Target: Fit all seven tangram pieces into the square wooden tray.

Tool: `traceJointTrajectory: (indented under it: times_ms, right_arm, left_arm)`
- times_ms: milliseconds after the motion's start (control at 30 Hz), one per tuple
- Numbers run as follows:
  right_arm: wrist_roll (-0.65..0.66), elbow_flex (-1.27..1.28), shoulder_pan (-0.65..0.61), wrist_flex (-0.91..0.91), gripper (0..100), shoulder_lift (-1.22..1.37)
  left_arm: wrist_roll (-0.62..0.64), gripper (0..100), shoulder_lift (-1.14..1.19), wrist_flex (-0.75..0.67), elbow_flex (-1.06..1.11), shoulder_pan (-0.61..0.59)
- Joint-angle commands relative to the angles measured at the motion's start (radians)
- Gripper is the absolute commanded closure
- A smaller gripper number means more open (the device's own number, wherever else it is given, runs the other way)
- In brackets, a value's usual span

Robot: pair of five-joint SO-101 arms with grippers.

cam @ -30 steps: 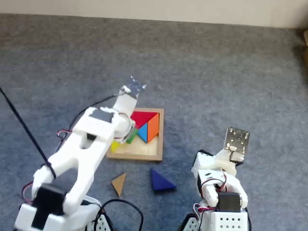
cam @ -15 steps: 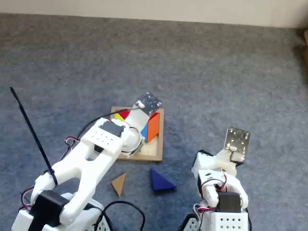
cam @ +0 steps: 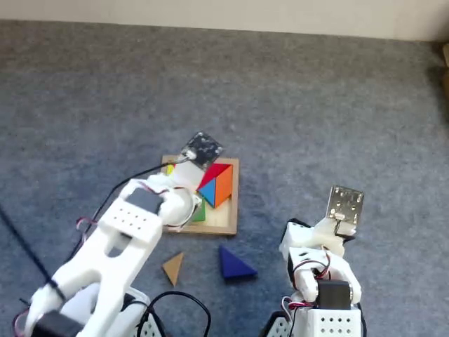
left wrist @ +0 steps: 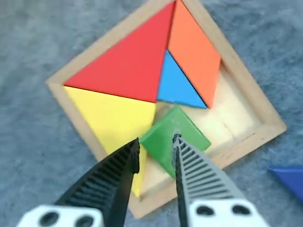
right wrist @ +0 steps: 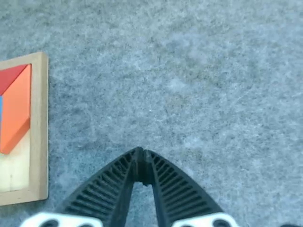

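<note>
While your left gripper (left wrist: 155,144) is hovering over the square wooden tray (left wrist: 239,64), its wrist view is giving you detail that the arm is covering in the high view. The fingers are standing slightly spread, with a corner of the green square (left wrist: 184,135) lying below the gap between them. You are also seeing five pieces inside the walls: the red triangle (left wrist: 125,71), the yellow triangle (left wrist: 113,116), the orange parallelogram (left wrist: 194,52), the light blue triangle (left wrist: 177,87) and the green square just beside it.

The high view is showing you the loose pieces. The tan triangle (cam: 173,267) and the dark blue triangle (cam: 235,264) are lying on the grey carpet (cam: 316,105) near the tray's near rim, apart from each other.

Your right gripper (right wrist: 142,172) is sitting with its fingers pressed together over bare carpet, well to the right of the tray's right rim.

Bare wood is lying open along the tray's near side toward its right corner, and open carpet is stretching far and right.
</note>
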Motion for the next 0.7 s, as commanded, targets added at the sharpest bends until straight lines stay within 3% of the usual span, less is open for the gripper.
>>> traceJointTrajectory:
  times_ms: [0, 667]
  right_arm:
    - [0.014, 0.124, 0.008, -0.022, 99.0, -0.022]
    - [0.014, 0.122, 0.007, -0.024, 99.0, -0.019]
  left_arm:
    - [-0.005, 87, -0.09, -0.058, 0.033, -0.048]
    - [-0.003, 87, -0.091, -0.091, 0.045, -0.116]
